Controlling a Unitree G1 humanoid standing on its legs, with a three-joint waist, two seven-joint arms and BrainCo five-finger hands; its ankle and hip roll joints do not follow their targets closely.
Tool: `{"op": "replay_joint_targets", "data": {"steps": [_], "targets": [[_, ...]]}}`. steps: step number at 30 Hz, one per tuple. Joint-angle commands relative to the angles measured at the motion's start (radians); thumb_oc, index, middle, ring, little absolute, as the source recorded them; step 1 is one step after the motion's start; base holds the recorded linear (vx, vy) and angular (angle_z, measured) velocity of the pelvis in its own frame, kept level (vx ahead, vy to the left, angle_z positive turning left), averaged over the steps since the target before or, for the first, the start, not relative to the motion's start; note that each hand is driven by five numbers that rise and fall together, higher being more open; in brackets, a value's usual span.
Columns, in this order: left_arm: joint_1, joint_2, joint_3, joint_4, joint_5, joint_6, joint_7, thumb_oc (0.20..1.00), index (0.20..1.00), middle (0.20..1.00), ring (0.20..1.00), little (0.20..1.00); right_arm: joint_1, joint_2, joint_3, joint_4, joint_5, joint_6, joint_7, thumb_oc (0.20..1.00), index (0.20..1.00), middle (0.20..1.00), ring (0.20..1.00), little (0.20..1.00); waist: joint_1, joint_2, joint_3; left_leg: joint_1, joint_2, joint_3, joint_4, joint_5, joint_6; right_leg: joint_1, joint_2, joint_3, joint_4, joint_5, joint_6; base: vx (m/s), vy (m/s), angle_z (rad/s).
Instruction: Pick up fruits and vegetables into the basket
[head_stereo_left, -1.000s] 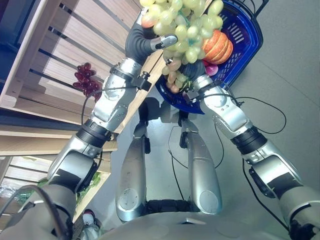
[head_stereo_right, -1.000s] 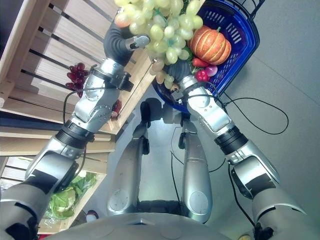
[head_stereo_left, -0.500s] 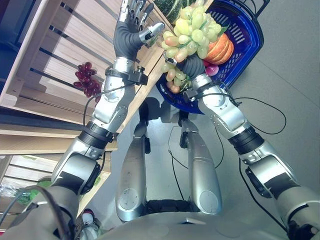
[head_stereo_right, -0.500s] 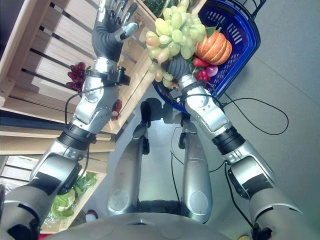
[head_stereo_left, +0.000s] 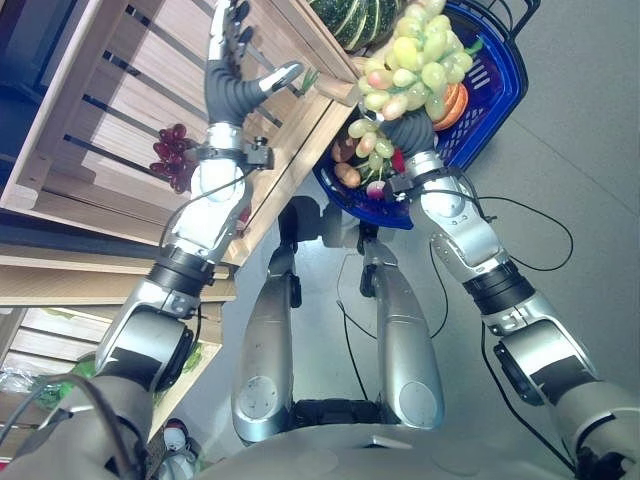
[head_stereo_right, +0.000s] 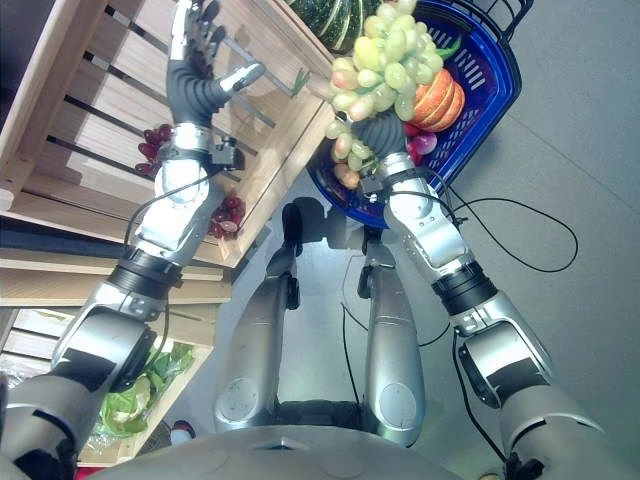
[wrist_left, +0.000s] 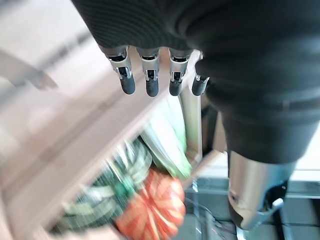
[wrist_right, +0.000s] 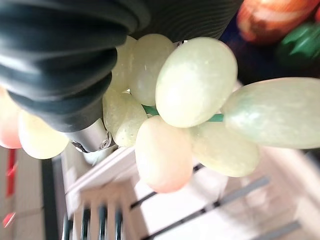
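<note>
The bunch of green grapes (head_stereo_left: 412, 55) hangs from the right robot hand (head_stereo_left: 408, 128), whose fingers are clamped round the lower part of the cluster, so the loose fruit stays together while it is carried. It sits just above the left side of the blue basket (head_stereo_left: 497, 90), which looks like the position for lowering it in beside the orange pumpkin (head_stereo_left: 455, 103) and the small red pieces already lying there. The left robot hand (head_stereo_left: 232, 80) is raised over the slatted wooden shelf (head_stereo_left: 120, 110) with its fingers spread apart and empty, probably clear of the transfer. Dark red grapes (head_stereo_left: 172, 157) lie on the shelf, apparently yet to be collected.
</note>
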Motion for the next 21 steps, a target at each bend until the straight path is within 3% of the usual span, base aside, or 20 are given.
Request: {"op": "replay_joint_targets", "data": {"steps": [1,4,10,16,18,21], "targets": [[0.015,0.006,0.057,0.000,0.060,-0.082,0.046,1.000,1.000,1.000,1.000,1.000,0.007,-0.020,-0.039,-0.066,-0.023,-0.095,-0.014,0.200,0.200,0.200,0.200,0.200,-0.011,0.026,-0.029,-0.015,-0.050,-0.013,0.094,-0.114,-0.007,0.084,0.002,-0.041,-0.035,-0.052,0.080,0.00,0.000,0.00],[0.042,0.023,0.070,0.074,0.041,-0.102,0.052,1.000,1.000,1.000,1.000,1.000,0.018,-0.042,-0.048,0.016,-0.019,-0.109,-0.022,0.200,0.200,0.200,0.200,0.200,-0.007,0.033,-0.029,-0.014,-0.051,-0.014,0.102,-0.124,-0.009,0.080,0.000,-0.043,-0.023,-0.064,0.080,0.00,0.015,0.00],[0.020,0.044,0.054,0.231,0.026,-0.111,0.069,1.000,1.000,1.000,1.000,1.000,-0.057,-0.084,-0.017,0.241,0.035,-0.072,-0.014,0.200,0.200,0.200,0.200,0.200,0.008,0.049,-0.029,-0.021,-0.055,-0.015,0.112,-0.123,-0.013,0.070,-0.002,-0.051,-0.003,-0.074,0.075,0.01,0.016,0.01],[-0.060,0.078,0.008,0.372,0.084,-0.041,0.102,1.000,1.000,1.000,1.000,1.000,-0.205,-0.117,0.054,0.485,0.019,0.058,-0.014,0.200,0.200,0.200,0.200,0.200,0.027,0.067,-0.029,-0.034,-0.059,-0.017,0.123,-0.120,-0.019,0.055,-0.008,-0.062,0.014,-0.079,0.073,0.00,0.013,0.04],[-0.066,0.083,0.001,0.382,0.096,-0.036,0.110,1.000,1.000,1.000,1.000,1.000,-0.221,-0.121,0.061,0.514,0.016,0.067,-0.010,0.200,0.200,0.200,0.200,0.200,0.029,0.069,-0.029,-0.036,-0.058,-0.017,0.123,-0.118,-0.019,0.052,-0.008,-0.063,0.015,-0.079,0.072,0.00,0.000,0.00],[-0.120,0.110,-0.050,0.458,0.158,0.018,0.095,1.000,1.000,1.000,1.000,1.000,-0.326,-0.129,0.091,0.704,-0.033,0.136,0.030,0.200,0.200,0.200,0.200,0.200,0.044,0.082,-0.029,-0.052,-0.060,-0.020,0.131,-0.113,-0.018,0.036,-0.010,-0.068,0.027,-0.079,0.070,0.00,0.005,0.05]]}}
